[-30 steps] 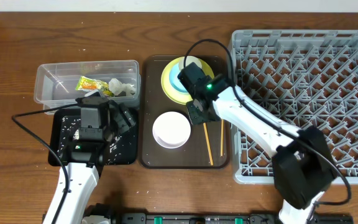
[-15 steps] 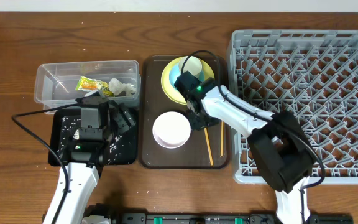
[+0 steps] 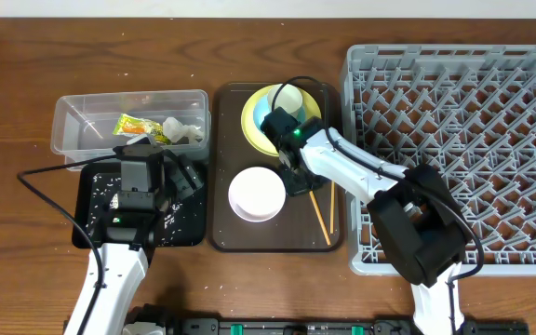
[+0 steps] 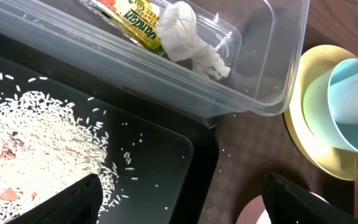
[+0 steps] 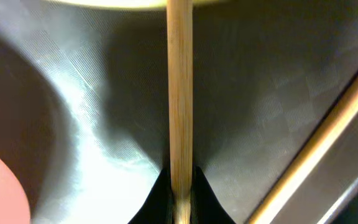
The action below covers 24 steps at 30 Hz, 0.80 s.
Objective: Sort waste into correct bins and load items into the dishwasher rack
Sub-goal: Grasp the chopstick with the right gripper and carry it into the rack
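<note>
where the right claw (image 5: 180, 186) sits low over the brown tray (image 3: 223, 233), i read it as pinched shut on one stick (image 5: 179, 93), gripped partway along. the stick's long axis runs straight out from the claw, and from overhead it seems to slant toward the brown tray's near right corner. second stick (image 5: 328, 130): loose on the brown tray, just beside the first, angled away to the right. rack (image 3: 454, 58): right of the brown tray, on the right arm's side, so i judge that arm should carry the stick across. left claw (image 4: 180, 186): wide, holding nothing, left of the brown tray over the black tray (image 4: 185, 162), which holds rice (image 4: 36, 130). tub (image 4: 272, 62), also left of the brown tray: wrapper (image 4: 132, 18) and tissue (image 4: 188, 34). on the brown tray: plate (image 3: 252, 130) under blue bowl (image 4: 353, 106), cup (image 3: 288, 96) inside it, and white bowl (image 3: 257, 194).
</note>
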Motion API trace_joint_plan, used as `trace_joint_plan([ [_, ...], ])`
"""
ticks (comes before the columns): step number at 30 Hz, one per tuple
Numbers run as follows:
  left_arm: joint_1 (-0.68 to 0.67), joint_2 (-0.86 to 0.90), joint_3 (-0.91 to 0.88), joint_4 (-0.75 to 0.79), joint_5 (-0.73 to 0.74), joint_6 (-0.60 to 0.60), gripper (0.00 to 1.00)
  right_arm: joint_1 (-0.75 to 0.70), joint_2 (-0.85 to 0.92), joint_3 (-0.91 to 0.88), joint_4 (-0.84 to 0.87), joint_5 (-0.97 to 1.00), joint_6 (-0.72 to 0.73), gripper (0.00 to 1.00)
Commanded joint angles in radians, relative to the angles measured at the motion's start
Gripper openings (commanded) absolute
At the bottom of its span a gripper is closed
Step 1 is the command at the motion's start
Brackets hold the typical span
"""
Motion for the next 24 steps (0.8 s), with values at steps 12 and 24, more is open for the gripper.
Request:
trace_joint_plan([
  [12,0.005,-0.004,0.016,-0.003,-0.009,0.006,0.84,-0.045,-0.141,0.251,-0.183,0.120,-0.010,0.01],
  [24,0.005,-0.004,0.016,-0.003,-0.009,0.006,0.84,-0.219,-0.178,0.251,-0.252,0.151,-0.031,0.01],
])
